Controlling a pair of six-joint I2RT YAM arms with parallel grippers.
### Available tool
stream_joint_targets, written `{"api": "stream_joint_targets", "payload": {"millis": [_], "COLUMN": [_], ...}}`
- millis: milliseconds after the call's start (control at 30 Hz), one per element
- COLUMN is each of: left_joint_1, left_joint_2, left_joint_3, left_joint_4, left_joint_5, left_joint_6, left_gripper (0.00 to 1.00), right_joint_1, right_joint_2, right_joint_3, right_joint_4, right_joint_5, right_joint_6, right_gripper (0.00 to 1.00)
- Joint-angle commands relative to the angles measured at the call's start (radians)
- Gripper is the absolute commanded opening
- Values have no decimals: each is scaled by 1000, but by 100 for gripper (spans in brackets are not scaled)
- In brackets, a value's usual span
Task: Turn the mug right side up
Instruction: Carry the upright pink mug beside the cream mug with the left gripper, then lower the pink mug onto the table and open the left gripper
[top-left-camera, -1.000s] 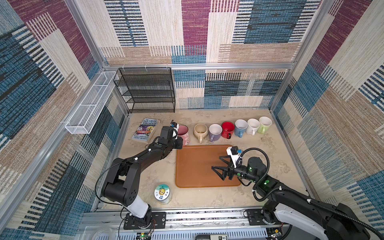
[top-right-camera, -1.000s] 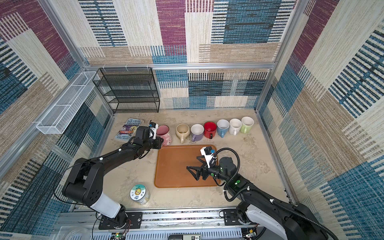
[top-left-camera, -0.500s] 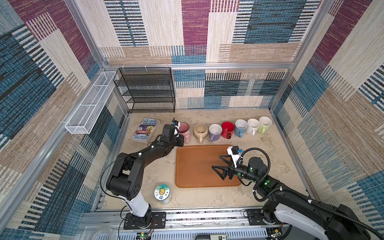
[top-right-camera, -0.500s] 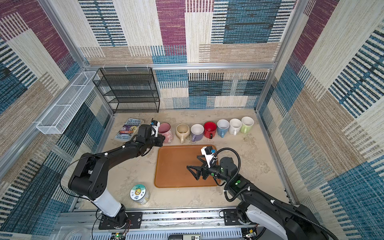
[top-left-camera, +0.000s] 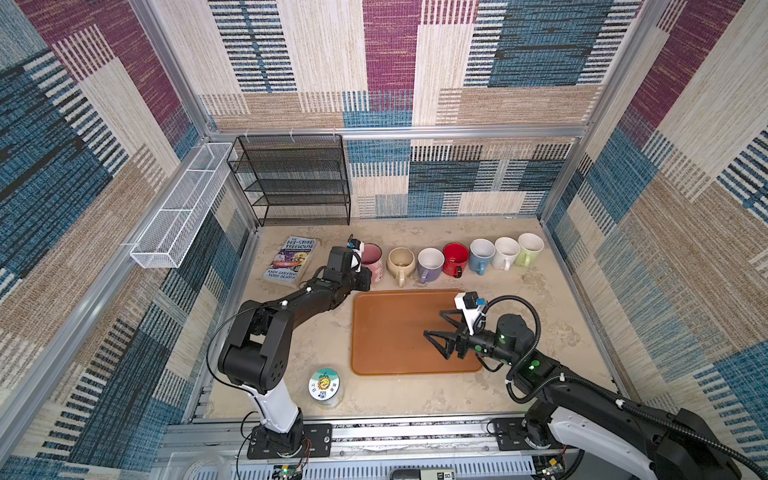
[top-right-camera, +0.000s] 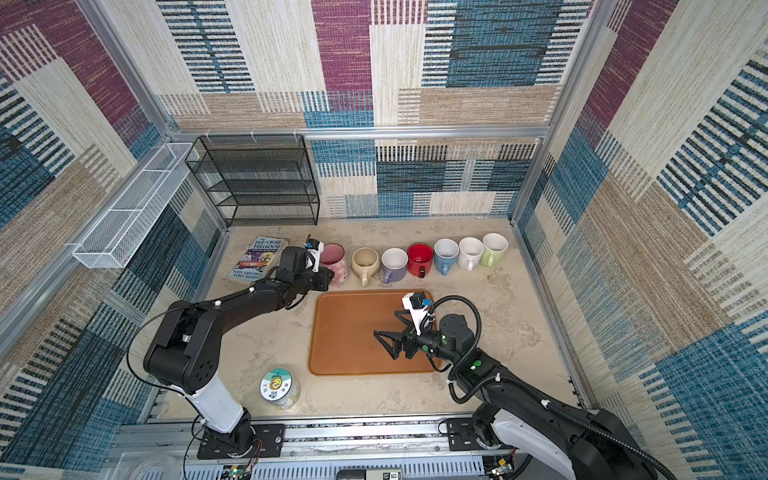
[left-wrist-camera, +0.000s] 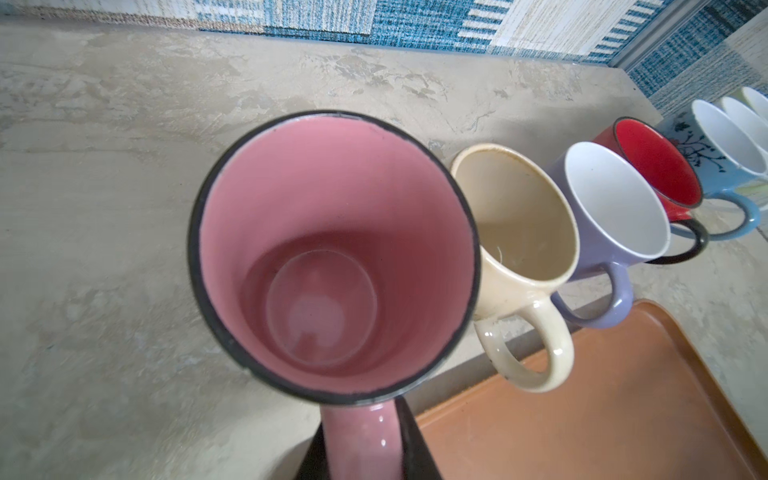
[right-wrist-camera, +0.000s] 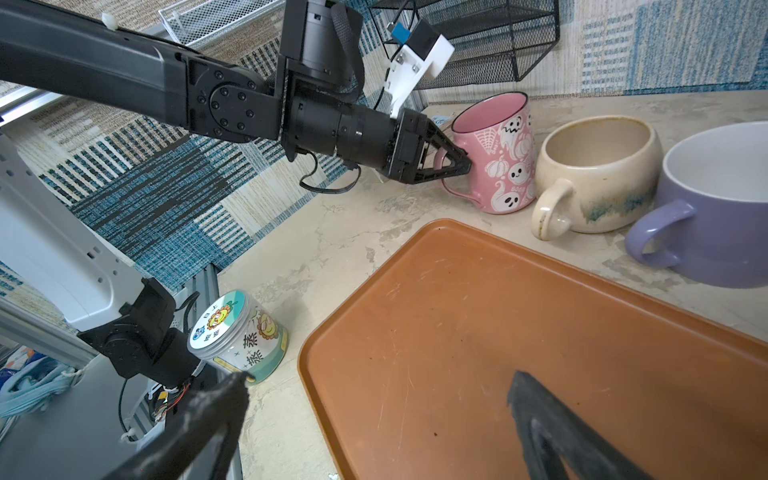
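Note:
The pink mug (top-left-camera: 371, 255) (top-right-camera: 333, 255) with ghost prints stands upright, mouth up, at the left end of the mug row. My left gripper (top-left-camera: 368, 279) (top-right-camera: 330, 277) is shut on its handle. In the left wrist view the pink handle (left-wrist-camera: 361, 432) runs between the two dark fingers, below the mug's open mouth (left-wrist-camera: 332, 249). The right wrist view shows the left gripper (right-wrist-camera: 463, 164) pinching the handle of the mug (right-wrist-camera: 498, 153). My right gripper (top-left-camera: 434, 323) (top-right-camera: 385, 322) (right-wrist-camera: 379, 376) hangs open and empty over the orange tray (top-left-camera: 390, 353).
Cream (top-left-camera: 401, 262), purple (top-left-camera: 430, 262), red (top-left-camera: 455, 257), blue (top-left-camera: 482, 253), white (top-left-camera: 506, 251) and green (top-left-camera: 530, 247) mugs stand upright to the right of the pink one. A book (top-left-camera: 291, 261), a lidded jar (top-left-camera: 324, 384), a black rack (top-left-camera: 295, 178) and a wire basket (top-left-camera: 178, 208) lie to the left.
The left wrist has shifted slightly at the pink mug, which stays upright at the row's left end. The right arm has not moved.

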Motion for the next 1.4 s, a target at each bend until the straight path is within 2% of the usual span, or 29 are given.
{"api": "stream_joint_targets", "payload": {"millis": [0,233,600,933,1167,1367], "left_joint_1": [0,-2,-2,-2,-2,3], "left_joint_2": [6,0,-70,-215,-390,-563], "left_joint_3": [14,9,2,-66,-133,-214], "left_joint_4": [-38,-46,-64,-40,-97,-153], "left_joint_5": [0,-15,-45,-61,-91,-215], "left_joint_6": [7,-7,-7,-17,10,70], "left_gripper": [27,37,74,84,88,94], "right_joint_1": [0,1,1,1,0,-1], "right_joint_2": [-17,-27,-52,-45,-35,49], "right_joint_3": [5,7,18,45,77,128], "right_joint_4": [5,-5,-33,-57,-89,-122], "right_joint_5": [15,16,52,98,250,456], "right_joint_6": [-14,-16,-20,-4,15,15], "right_gripper": [100,100,100,100,100,100]}}
